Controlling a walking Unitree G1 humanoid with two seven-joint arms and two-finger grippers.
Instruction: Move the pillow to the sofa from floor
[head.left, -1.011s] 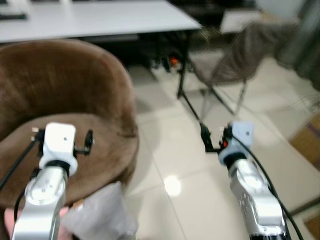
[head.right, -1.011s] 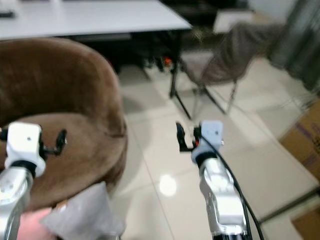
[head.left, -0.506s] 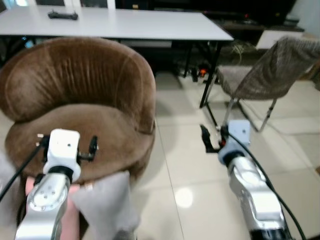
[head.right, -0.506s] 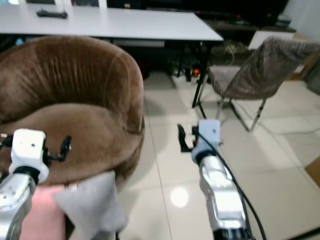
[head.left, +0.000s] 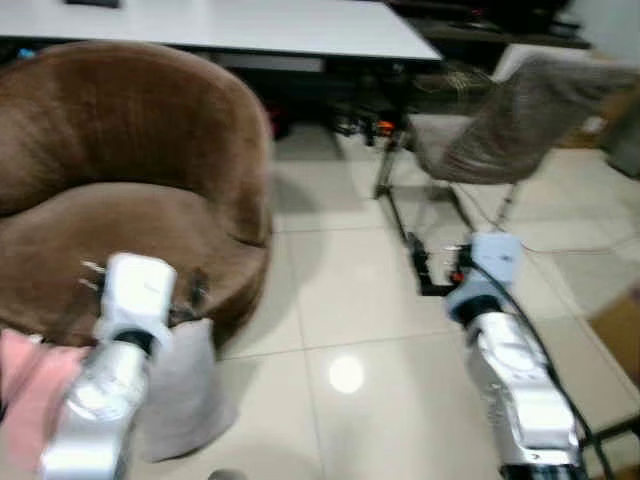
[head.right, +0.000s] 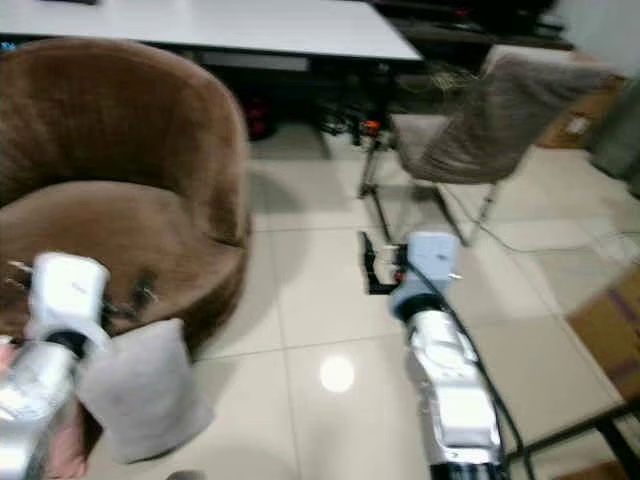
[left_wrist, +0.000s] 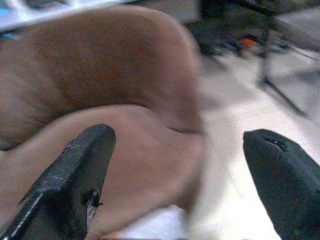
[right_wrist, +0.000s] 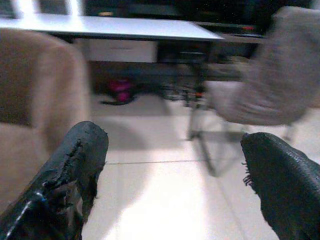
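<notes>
Nearest, the grey pillow (head.right: 140, 395) stands on the floor (head.right: 300, 300), leaning against the front of the brown sofa (head.right: 110, 190). The left gripper (left_wrist: 170, 185) hovers above it with fingers wide apart, holding nothing; the right gripper (right_wrist: 175, 185), also spread and empty, hangs over bare tiles. The grasp seems not yet begun: next, reaching down to the pillow. Beyond stand a chair (head.right: 480, 120) and white bench (head.right: 220, 25).

The pillow (head.right: 140, 385) sits on the floor (head.right: 300, 300) against the sofa's (head.right: 120, 190) front, chair (head.right: 490, 120) to the right.
</notes>
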